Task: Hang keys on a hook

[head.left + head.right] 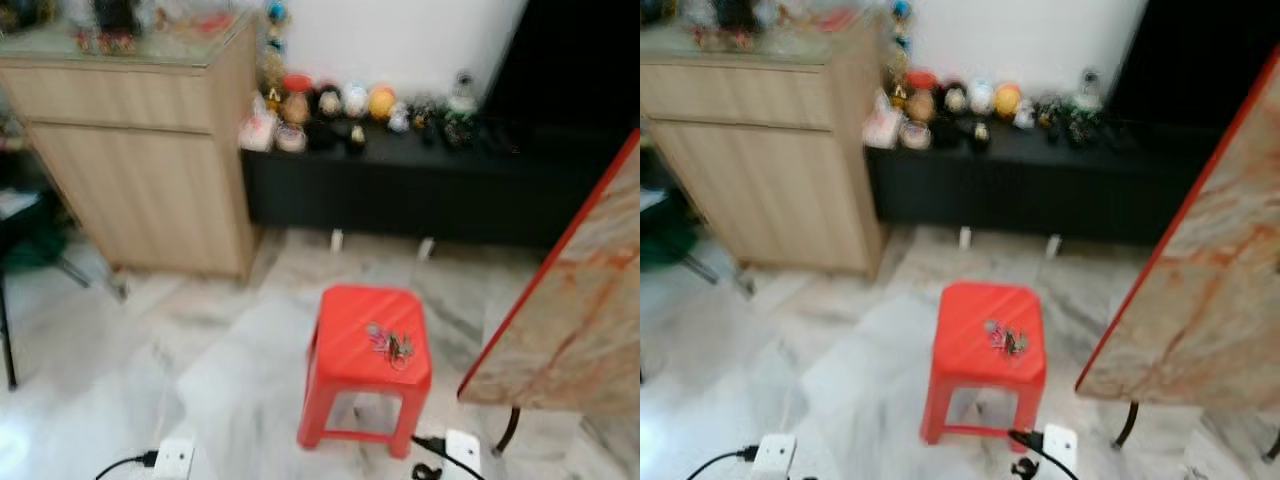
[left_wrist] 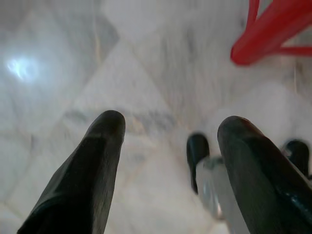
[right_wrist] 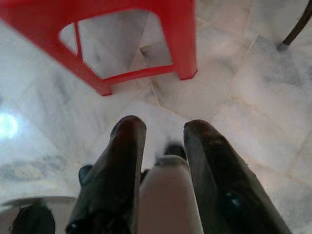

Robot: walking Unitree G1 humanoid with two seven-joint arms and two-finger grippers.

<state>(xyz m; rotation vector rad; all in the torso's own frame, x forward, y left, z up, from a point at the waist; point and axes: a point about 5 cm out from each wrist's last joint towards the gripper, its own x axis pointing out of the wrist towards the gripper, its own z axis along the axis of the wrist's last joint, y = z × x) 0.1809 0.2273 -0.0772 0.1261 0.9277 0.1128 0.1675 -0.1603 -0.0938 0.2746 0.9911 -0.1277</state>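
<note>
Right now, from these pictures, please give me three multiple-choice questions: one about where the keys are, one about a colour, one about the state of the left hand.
1. Where do the keys lie?
A. on the floor
B. on top of the stool
C. on the wooden cabinet

2. What colour is the stool?
A. red
B. blue
C. white

3. How is the left hand?
A. shut on the keys
B. open and holding nothing
C. shut on a cable

Answers:
1 B: the bunch rests on the stool's seat, toward its right side.
2 A: seat and legs are red in both head views.
3 B: in the left wrist view its two fingers stand apart, with nothing held between them.
</note>
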